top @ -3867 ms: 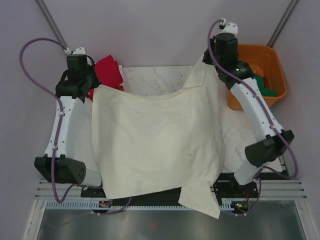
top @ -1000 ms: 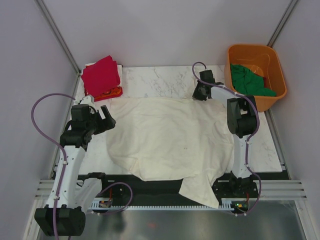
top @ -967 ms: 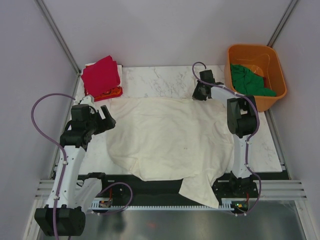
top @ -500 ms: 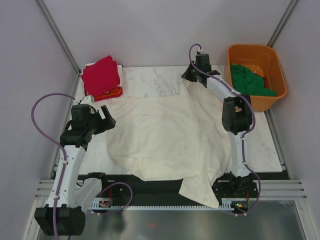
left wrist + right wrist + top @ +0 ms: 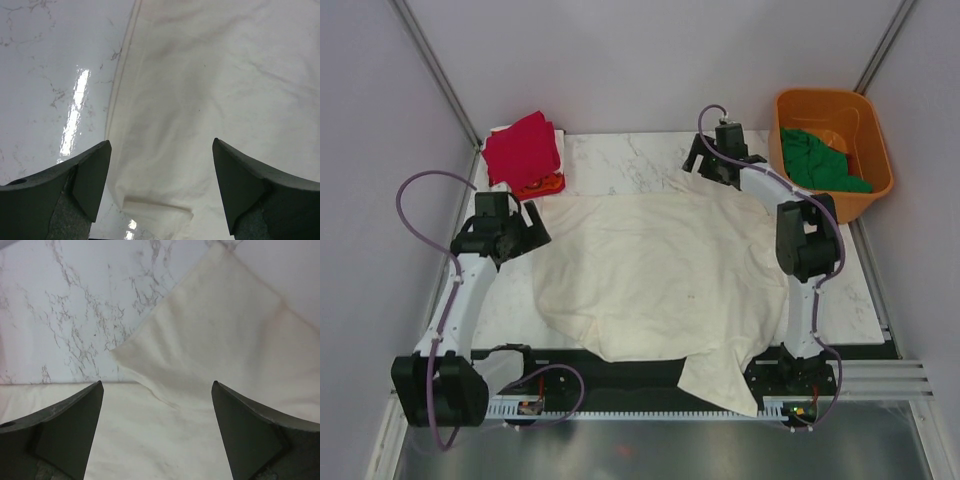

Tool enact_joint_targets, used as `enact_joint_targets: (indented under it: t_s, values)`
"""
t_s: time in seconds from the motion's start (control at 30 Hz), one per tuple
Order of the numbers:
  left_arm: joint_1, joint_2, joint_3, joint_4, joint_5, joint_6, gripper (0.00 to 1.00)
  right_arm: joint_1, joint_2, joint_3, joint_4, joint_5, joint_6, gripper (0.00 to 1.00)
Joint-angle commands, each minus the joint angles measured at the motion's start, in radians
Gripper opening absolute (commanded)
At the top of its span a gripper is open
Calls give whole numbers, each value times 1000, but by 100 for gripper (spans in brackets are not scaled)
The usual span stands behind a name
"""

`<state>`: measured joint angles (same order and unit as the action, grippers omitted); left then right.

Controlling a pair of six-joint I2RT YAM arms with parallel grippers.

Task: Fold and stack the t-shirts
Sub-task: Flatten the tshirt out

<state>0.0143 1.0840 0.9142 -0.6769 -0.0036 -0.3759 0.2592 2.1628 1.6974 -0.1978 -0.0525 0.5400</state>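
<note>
The large cream-white t-shirt (image 5: 655, 270) lies spread over the marble table, its near hem hanging off the front edge. My left gripper (image 5: 534, 224) hovers open over the shirt's left edge (image 5: 150, 150), where a small folded corner shows between the fingers. My right gripper (image 5: 701, 160) stands open above the shirt's far right corner (image 5: 200, 345), holding nothing. The crimson red t-shirt (image 5: 523, 148) sits folded at the back left on top of the orange-red one (image 5: 544, 186). The dark green t-shirt (image 5: 820, 162) lies bunched in the tub.
The orange plastic tub (image 5: 837, 104) stands on the table's back right corner. Bare marble (image 5: 620, 160) shows between the red stack and my right gripper. Metal frame posts rise at both back corners.
My right gripper went from shut to open, after lifting the cream shirt's far right corner backward and letting it drop onto the table. My left gripper came down and toward the front, and opened.
</note>
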Motion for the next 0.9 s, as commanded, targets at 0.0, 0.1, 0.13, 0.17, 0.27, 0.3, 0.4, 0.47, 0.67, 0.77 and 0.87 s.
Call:
enact_joint_targets:
  t_s: [0.0,0.1,0.13,0.17,0.27,0.3,0.4,0.47,0.67,0.77,0.87]
  values:
    - [-2,117,80,80,-1,-109,88,-9,-227,-167,5,189,-86,98]
    - [-2,219,94,155,56,-184,86,-14,-242,-229,1,151,-106,97]
    - [-34,261,107,202,45,-205,84,-15,-227,-240,-14,134,-104,93]
    - [-39,261,113,229,45,-215,83,-17,-216,-239,-25,126,-104,91]
    - [-50,356,138,330,30,-242,73,-20,-184,-229,-69,131,-100,83]
    - [-56,411,162,330,30,-242,73,-17,-181,-235,-78,163,-95,81]
    - [-88,508,228,330,30,-242,73,-20,-184,-261,-110,254,-92,77]
    - [-97,597,274,330,30,-242,73,-20,-176,-271,-124,289,-104,75]
    - [-94,685,356,330,30,-242,73,-32,-135,-207,-135,316,-152,78]
    - [-86,720,417,330,30,-242,73,-49,-55,-66,-132,249,-170,78]
    - [-85,752,471,346,-210,-84,65,-52,57,105,-144,261,-192,79]
